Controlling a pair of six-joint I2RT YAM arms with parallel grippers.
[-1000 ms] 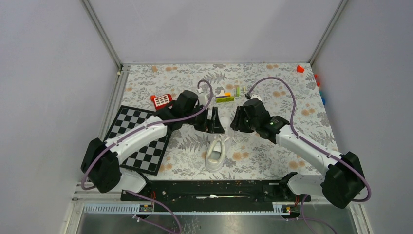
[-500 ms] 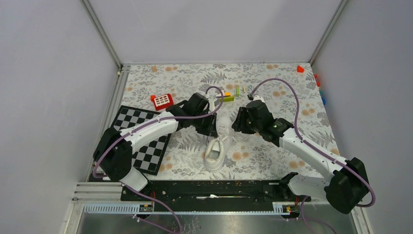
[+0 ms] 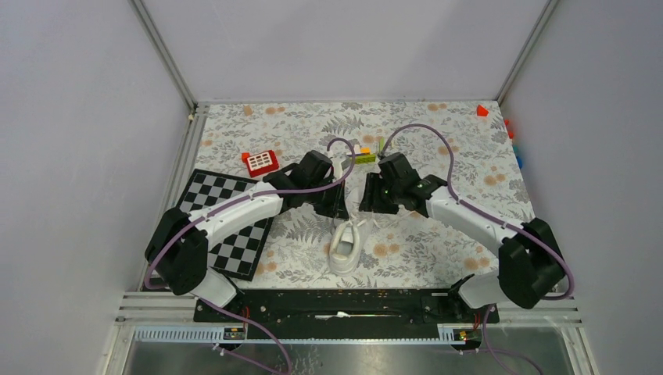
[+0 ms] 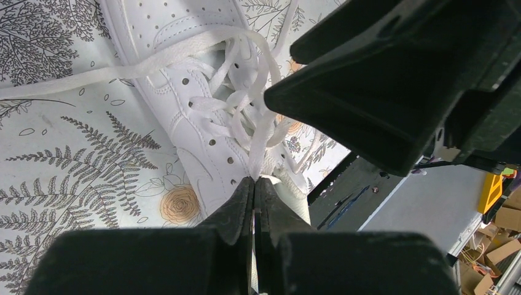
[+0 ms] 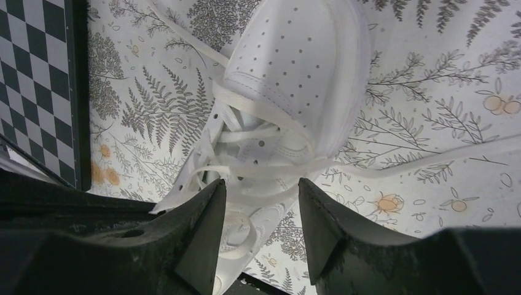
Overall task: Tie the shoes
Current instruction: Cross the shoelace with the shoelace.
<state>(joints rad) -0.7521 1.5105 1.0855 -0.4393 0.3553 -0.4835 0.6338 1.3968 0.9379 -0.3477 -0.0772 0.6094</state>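
The left gripper's [image 4: 254,182] two black fingers [image 4: 233,209] are pressed tightly together, and a white lace [image 4: 263,138] runs down from the shoe's eyelets straight into their tips, pinched there. The right gripper's [image 5: 261,190] fingers [image 5: 206,215] are spread apart, hovering over the laced middle of the shoe with nothing between them. The shoe [image 3: 344,244] is a single low-top sneaker, white all over: white upper, white sole, white flat laces. Small round holes dot the toe cap and the side panels. The laces cross loosely over the tongue in slack loops, with no bow visible. One free end [image 4: 74,78] trails off the shoe across the table to one side, and another end [image 5: 430,161] lies stretched out on the opposite side. The sneaker sits near the middle of the table [image 3: 438,133], its heel towards the arm bases and its toe pointing away, tucked under the two grippers, which meet just above it. The table is covered in a pale cloth printed with grey ferns and small orange flowers. A black-and-white checkerboard [image 3: 227,226] lies to the left of the shoe, well apart from it. Further back sit a red toy [image 3: 259,162] and a few small coloured blocks [image 3: 361,155].
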